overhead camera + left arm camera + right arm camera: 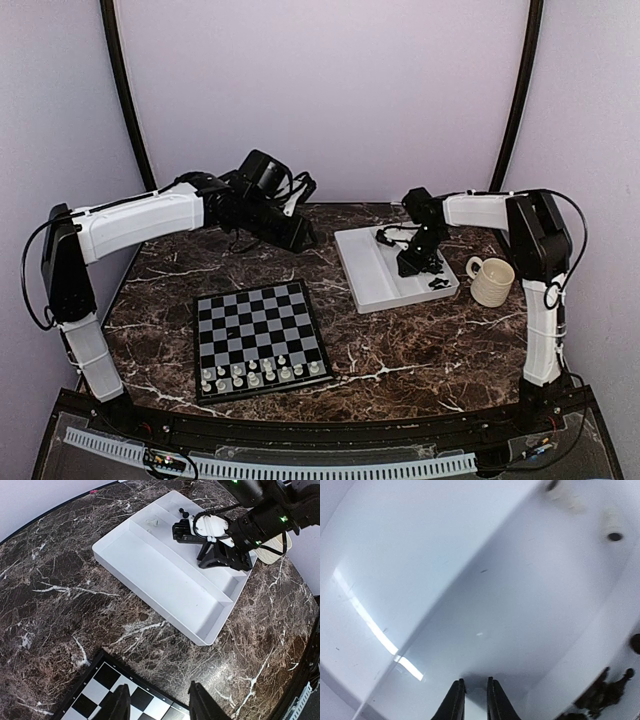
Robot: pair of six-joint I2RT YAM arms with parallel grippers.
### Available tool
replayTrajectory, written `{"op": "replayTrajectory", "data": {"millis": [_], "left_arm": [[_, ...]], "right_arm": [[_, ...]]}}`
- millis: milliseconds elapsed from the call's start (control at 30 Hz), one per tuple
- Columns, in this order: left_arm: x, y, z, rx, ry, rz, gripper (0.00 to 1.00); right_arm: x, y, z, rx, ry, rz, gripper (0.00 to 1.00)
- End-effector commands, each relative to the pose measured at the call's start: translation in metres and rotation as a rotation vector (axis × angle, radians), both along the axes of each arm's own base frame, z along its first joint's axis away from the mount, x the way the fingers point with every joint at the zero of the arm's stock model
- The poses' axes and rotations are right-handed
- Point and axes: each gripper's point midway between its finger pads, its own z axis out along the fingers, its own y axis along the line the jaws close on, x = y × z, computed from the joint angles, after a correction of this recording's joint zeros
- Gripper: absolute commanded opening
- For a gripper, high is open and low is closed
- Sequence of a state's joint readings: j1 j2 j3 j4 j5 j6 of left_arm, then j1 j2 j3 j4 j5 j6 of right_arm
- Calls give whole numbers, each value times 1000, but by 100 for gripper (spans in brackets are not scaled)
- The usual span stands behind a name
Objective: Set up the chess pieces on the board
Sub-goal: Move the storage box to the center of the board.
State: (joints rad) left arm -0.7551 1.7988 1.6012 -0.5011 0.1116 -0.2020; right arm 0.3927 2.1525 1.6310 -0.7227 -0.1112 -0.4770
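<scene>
As white pieces (262, 372) line board (250, 320) | left end effector (159, 687) apart | right end effector (475, 681) unclear

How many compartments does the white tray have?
2. The wide compartment lies toward the board; the narrow compartment, toward the mug, has the right gripper down in it.

Dark marble table (430, 345); on it the board (250, 310), white tray (367, 272), cream mug (492, 281)
</scene>
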Motion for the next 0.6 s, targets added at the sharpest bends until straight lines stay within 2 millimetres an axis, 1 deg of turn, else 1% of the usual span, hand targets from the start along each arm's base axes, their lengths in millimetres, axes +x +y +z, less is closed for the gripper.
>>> {"op": "replayTrajectory", "data": {"millis": [0, 100, 133, 233, 267, 300, 367, 467, 567], "left_arm": [[2, 5, 0, 1, -27, -6, 42], [3, 6, -4, -4, -24, -3, 42], [4, 6, -6, -4, -21, 0, 43], [3, 5, -10, -12, -10, -6, 42], [4, 5, -11, -13, -7, -7, 42], [4, 4, -13, -13, -2, -9, 42], [4, 4, -15, -13, 4, -7, 42], [3, 4, -16, -15, 11, -9, 42], [3, 5, -15, -18, 15, -4, 42]], "right_arm": [[-58, 8, -2, -68, 57, 152, 18], [-107, 19, -8, -62, 149, 274, 17], [-120, 21, -10, -67, 170, 301, 18], [-149, 30, -8, -58, 230, 369, 17], [-155, 33, -6, -47, 248, 382, 17], [-156, 36, -3, -38, 251, 375, 18], [-143, 39, 4, -29, 211, 328, 18], [-110, 40, 24, -11, 133, 266, 20], [-68, 39, 53, 30, 43, 184, 22]]}}
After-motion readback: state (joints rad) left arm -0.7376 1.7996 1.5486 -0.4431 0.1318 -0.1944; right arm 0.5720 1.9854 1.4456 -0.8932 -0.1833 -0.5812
